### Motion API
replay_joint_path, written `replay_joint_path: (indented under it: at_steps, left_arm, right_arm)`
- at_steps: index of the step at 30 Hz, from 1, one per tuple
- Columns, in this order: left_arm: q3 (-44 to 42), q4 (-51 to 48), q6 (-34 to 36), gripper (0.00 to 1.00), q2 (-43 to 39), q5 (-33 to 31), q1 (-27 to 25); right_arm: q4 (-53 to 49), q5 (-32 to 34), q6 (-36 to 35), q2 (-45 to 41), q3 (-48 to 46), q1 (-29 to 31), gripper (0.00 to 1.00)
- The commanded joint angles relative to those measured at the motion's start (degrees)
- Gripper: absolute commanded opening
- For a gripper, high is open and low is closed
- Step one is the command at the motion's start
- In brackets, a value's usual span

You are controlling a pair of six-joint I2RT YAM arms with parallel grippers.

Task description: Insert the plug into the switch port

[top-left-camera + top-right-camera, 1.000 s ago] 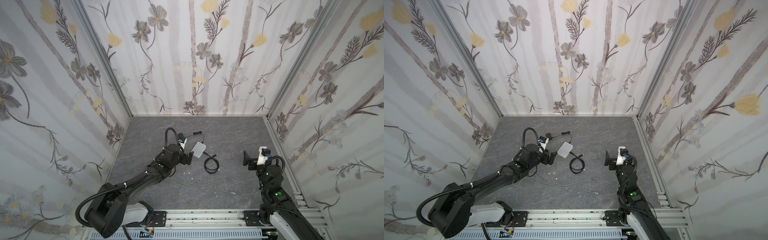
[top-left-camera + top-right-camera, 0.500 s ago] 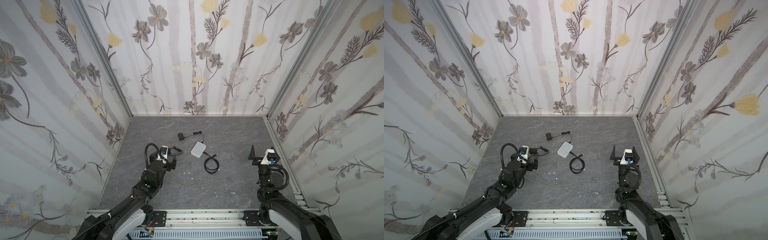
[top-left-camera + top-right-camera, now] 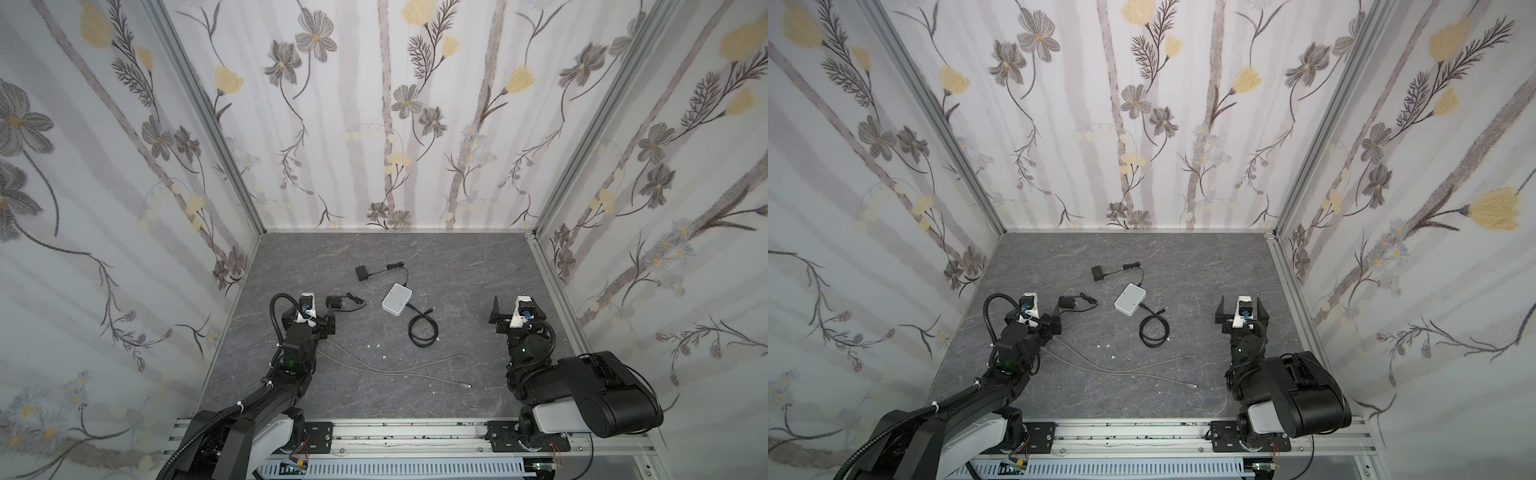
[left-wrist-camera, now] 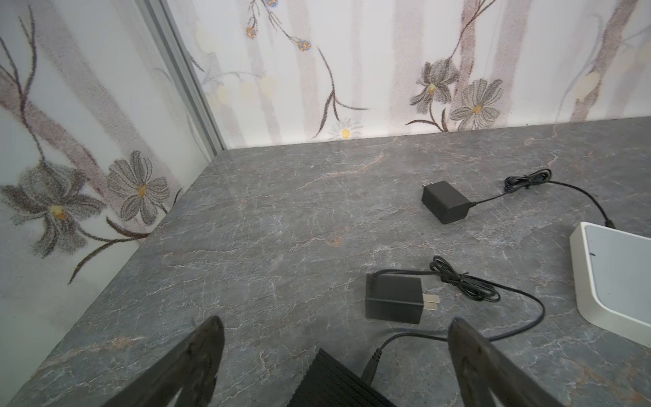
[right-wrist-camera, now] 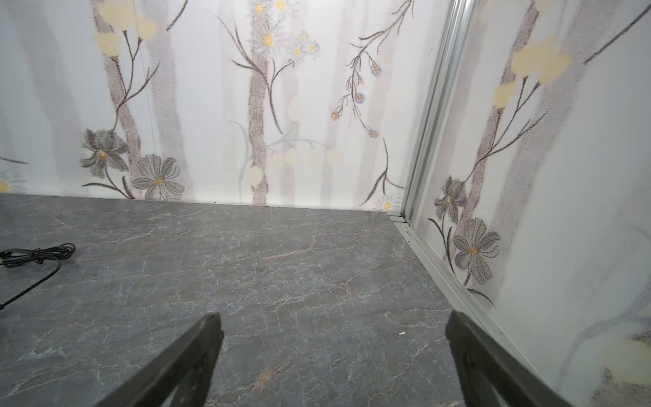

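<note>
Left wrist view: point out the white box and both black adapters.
white box (image 4: 620,278), left wrist view, grey top.
near adapter (image 4: 394,298), left wrist view, body centre.
far adapter (image 4: 445,202), left wrist view, body centre.

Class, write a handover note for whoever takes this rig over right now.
Both open and empty: left gripper, right gripper, clear of the white switch box.
One black adapter's lead ends at the box's far edge; a coiled black cable meets its right edge. A second adapter lies loose by the left gripper.
Done: unclear whether either plug is seated.
Left: check the ports; insert if loose.
</note>
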Motion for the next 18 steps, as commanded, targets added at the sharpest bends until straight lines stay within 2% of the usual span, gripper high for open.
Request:
replay_joint_path:
  at_steps: [1, 6, 8, 11, 12, 13, 14, 15, 17, 18]
  left_arm:
    - [-0.2, 9.1, -3.4, 1.00, 3.9, 0.1, 2.4]
    - [3.6, 12.4, -5.1, 1.00, 12.4, 1.5, 5.9]
    - [4.7, 15.3, -3.6, 1.00, 16.7, 2.4, 6.1]
    - [5.4, 32.9, -2.7, 1.00, 32.7, 0.6, 6.5]
    - [5.9, 27.4, -3.3, 1.00, 30.5, 0.0, 6.2]
    - [7.6, 18.6, -4.5, 1.00, 26.5, 2.2, 7.1]
    - [10.8, 12.0, -4.5, 1.00, 26.2, 3.9, 7.9]
    - [14.4, 9.2, -3.7, 1.00, 28.5, 4.7, 8.0]
    - [14.8, 5.2, -6.1, 1.00, 26.7, 7.7, 10.2]
    - [15.2, 6.5, -6.4, 1.00, 28.0, 5.9, 10.2]
  right_arm:
    - [14.7, 2.1, 0.3, 0.2, -2.0, 0.0, 1.00]
    - [14.7, 2.1, 0.3, 0.2, -1.9, 0.0, 1.00]
    - [14.7, 2.0, 0.3, 0.2, -1.9, 0.0, 1.00]
    - [14.2, 2.2, 0.3, 0.1, -1.7, 0.1, 1.00]
    - [13.6, 2.3, 0.3, 0.0, -1.4, 0.0, 1.00]
    - [13.1, 2.3, 0.4, -0.3, -1.4, -0.1, 1.00]
    - [12.9, 2.2, 0.5, -0.3, -1.2, -0.1, 1.00]
    - [13.0, 2.2, 0.4, -0.2, -1.2, -0.1, 1.00]
    - [10.6, 2.3, 0.6, -0.6, -0.2, -0.1, 1.00]
    - [6.1, 1.9, 1.3, -1.5, 1.6, -0.7, 1.00]
